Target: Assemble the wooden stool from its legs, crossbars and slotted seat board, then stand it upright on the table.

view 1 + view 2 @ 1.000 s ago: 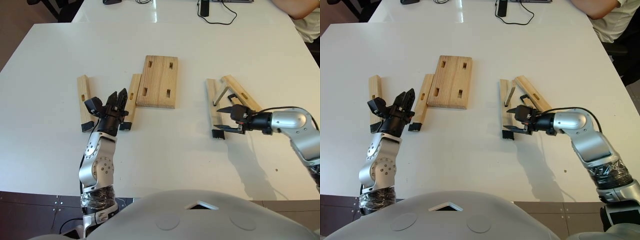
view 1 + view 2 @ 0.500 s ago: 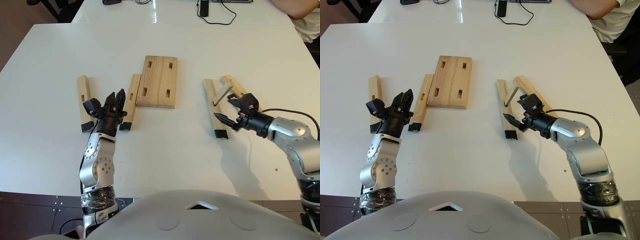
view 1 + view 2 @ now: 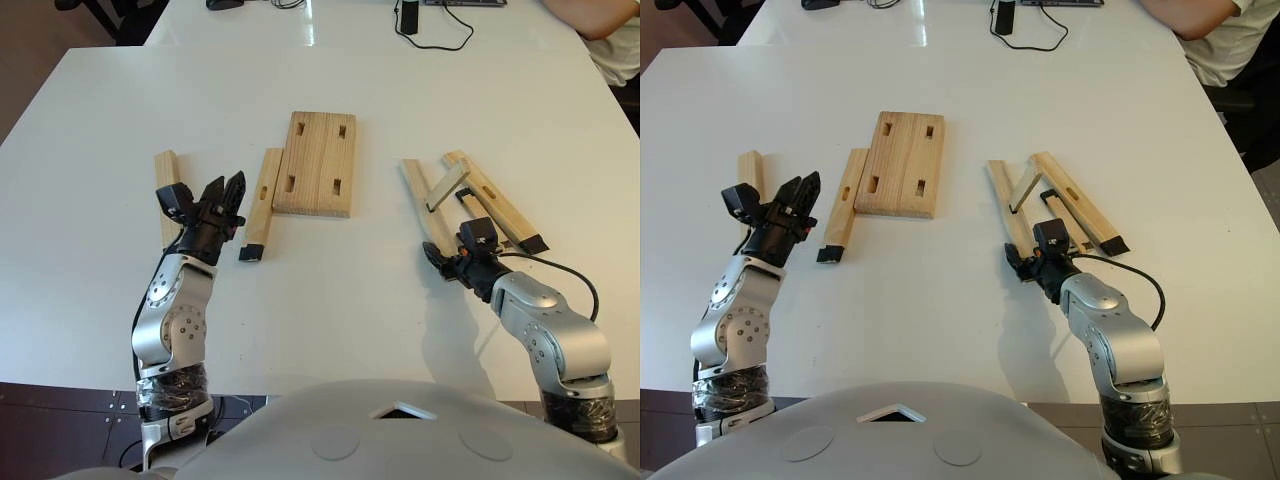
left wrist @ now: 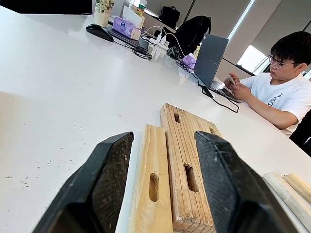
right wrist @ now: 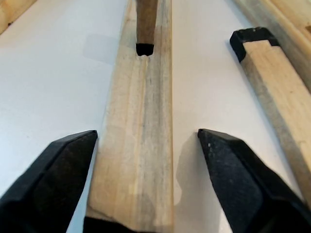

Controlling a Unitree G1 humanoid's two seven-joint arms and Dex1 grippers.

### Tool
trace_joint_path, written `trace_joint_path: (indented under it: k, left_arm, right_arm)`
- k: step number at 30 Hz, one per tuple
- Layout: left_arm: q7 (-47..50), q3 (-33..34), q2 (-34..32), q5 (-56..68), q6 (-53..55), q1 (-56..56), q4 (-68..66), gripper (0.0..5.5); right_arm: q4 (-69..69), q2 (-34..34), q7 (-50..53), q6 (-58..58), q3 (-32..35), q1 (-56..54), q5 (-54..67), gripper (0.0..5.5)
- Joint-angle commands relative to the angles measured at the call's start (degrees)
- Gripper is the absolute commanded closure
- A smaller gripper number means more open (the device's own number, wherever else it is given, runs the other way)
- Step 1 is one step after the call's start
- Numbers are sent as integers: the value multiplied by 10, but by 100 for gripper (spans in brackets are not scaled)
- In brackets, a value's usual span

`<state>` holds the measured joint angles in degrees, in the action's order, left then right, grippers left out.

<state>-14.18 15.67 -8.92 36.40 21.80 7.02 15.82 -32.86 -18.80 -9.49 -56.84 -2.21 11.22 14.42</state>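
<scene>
The slotted seat board (image 3: 315, 163) lies flat mid-table, with one leg (image 3: 262, 195) alongside its left edge. Another leg (image 3: 165, 178) lies further left. My left gripper (image 3: 228, 190) is open between these two legs, pointing at the seat board (image 4: 187, 145). On the right lie two more legs (image 3: 418, 200) (image 3: 497, 203), and a crossbar (image 3: 447, 187) stands up from the inner one. My right gripper (image 3: 441, 257) is open, its fingers either side of the near end of the inner leg (image 5: 141, 131), with a gap on each side.
A black device with cables (image 3: 408, 18) lies at the table's far edge. A person sits with a laptop (image 4: 214, 60) at the far right corner. Bare white tabletop (image 3: 340, 290) runs along the near edge between my arms.
My right arm pulled back toward me and swung round to line up with the inner right leg, which turned slightly. My left gripper shifted a little to the left.
</scene>
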Motion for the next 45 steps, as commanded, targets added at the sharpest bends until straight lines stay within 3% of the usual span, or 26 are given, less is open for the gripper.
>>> trace_joint_path:
  k: [1,12,20,22,25,30,35,45]
  left_arm:
    - [-4,9,-13,3,7,-20,-10,317]
    - [49,22,-24,-32,5,-74,-14,317]
    - [89,60,-69,-14,47,-191,-24,317]
    - [86,80,-71,47,76,-234,-11,317]
    - [65,97,-70,164,117,-290,5,317]
    - [22,83,-71,281,161,-327,9,240]
    - [11,55,-60,404,210,-344,25,176]
    - [22,13,-75,567,231,-334,85,176]
  right_arm:
    - [33,2,7,-20,-18,-16,-14,193]
    - [48,6,12,26,-33,-24,-42,341]
    - [44,53,17,72,2,-52,-24,345]
    - [62,85,1,70,60,-121,35,345]
    - [87,111,-81,9,151,-218,217,345]
    - [160,73,-157,-78,236,-342,430,345]
    - [207,15,-187,-130,272,-425,585,345]
    - [216,-72,-193,-167,220,-472,757,345]
